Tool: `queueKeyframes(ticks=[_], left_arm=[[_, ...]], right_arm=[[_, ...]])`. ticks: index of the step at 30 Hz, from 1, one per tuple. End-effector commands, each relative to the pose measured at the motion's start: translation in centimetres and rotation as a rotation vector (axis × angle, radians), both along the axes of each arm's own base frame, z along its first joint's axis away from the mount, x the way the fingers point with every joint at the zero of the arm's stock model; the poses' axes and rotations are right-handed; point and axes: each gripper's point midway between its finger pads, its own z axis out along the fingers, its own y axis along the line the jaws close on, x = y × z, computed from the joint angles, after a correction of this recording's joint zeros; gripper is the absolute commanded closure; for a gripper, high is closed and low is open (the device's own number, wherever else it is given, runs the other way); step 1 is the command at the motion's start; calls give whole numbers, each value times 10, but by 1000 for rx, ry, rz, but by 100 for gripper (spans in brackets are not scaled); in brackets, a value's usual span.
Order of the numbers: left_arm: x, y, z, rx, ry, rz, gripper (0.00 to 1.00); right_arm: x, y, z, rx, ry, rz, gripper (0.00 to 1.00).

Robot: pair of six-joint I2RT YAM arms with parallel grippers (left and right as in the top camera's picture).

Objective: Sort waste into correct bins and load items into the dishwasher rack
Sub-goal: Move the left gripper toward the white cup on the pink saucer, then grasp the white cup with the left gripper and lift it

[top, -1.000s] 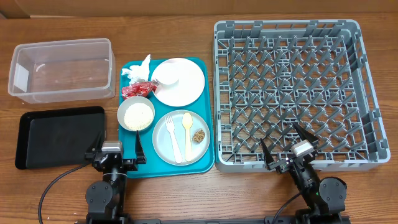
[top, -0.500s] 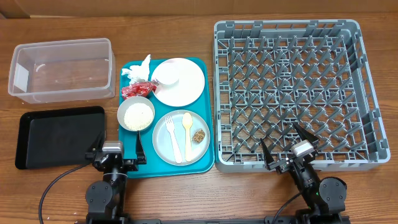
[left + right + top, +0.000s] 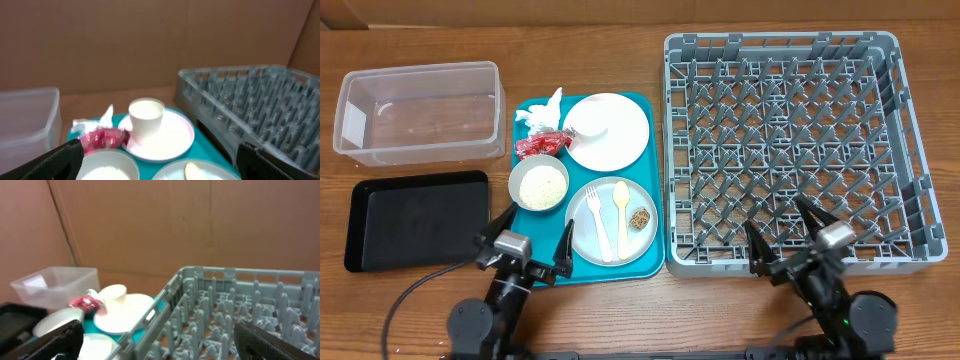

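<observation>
On the teal tray (image 3: 655, 205) lie a white plate (image 3: 615, 135) with a white cup (image 3: 586, 122), a pale grey plate (image 3: 590, 235) holding a white fork (image 3: 599, 225), a yellow spoon (image 3: 621, 205) and a brown lump (image 3: 639, 218), a bowl of white rice (image 3: 540, 185), a red wrapper (image 3: 540, 145) and a white napkin (image 3: 542, 113). The grey rack (image 3: 780, 150) is at the right. The clear tub (image 3: 420, 112) and black tray (image 3: 415, 218) are at the left. My left gripper (image 3: 528, 236) is open at the teal tray's near edge. My right gripper (image 3: 786, 224) is open at the rack's near wall. Both are empty.
In the left wrist view the cup (image 3: 146, 116), wrapper (image 3: 102, 138) and rack (image 3: 255, 107) lie ahead. In the right wrist view the rack (image 3: 240, 310) fills the right and the clear tub (image 3: 55, 282) is at the left. A brown cardboard wall stands behind.
Both arms have risen and the left gripper has moved to the right; the left now reaches over the teal tray's near edge, the right over the rack's near wall. Objects are unmoved.
</observation>
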Motion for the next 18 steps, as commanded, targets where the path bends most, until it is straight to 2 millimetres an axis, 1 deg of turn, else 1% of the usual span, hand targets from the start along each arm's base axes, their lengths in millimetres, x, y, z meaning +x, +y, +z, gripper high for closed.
queueKeyframes(ticks=[1, 4, 5, 6, 8, 10, 13, 15, 17, 18], left_arm=[[-13, 4, 54, -34, -42, 15, 0], [-14, 4, 72, -54, 45, 20, 0], [-8, -2, 84, -59, 135, -13, 0], [-4, -7, 88, -60, 182, -41, 0], [7, -14, 95, -62, 276, -76, 0], [19, -19, 100, -67, 398, -102, 0], [38, -21, 108, -62, 584, -109, 0], [47, -22, 113, -39, 657, -116, 0], [57, -22, 119, 0, 697, -128, 0], [68, -28, 126, -20, 725, -154, 0]], right_arm=[[-16, 0, 47, 84, 14, 13, 0], [-17, -1, 64, 59, 111, 7, 0], [-11, 0, 75, 6, 160, 8, 0], [-8, 1, 80, -30, 189, 9, 0], [0, 1, 89, -99, 252, 15, 0], [6, 2, 94, -137, 315, 22, 0], [18, 4, 104, -157, 415, 30, 0], [22, 8, 102, -139, 482, 45, 0], [23, 9, 93, -131, 552, 53, 0], [26, 10, 88, -132, 576, 57, 0]])
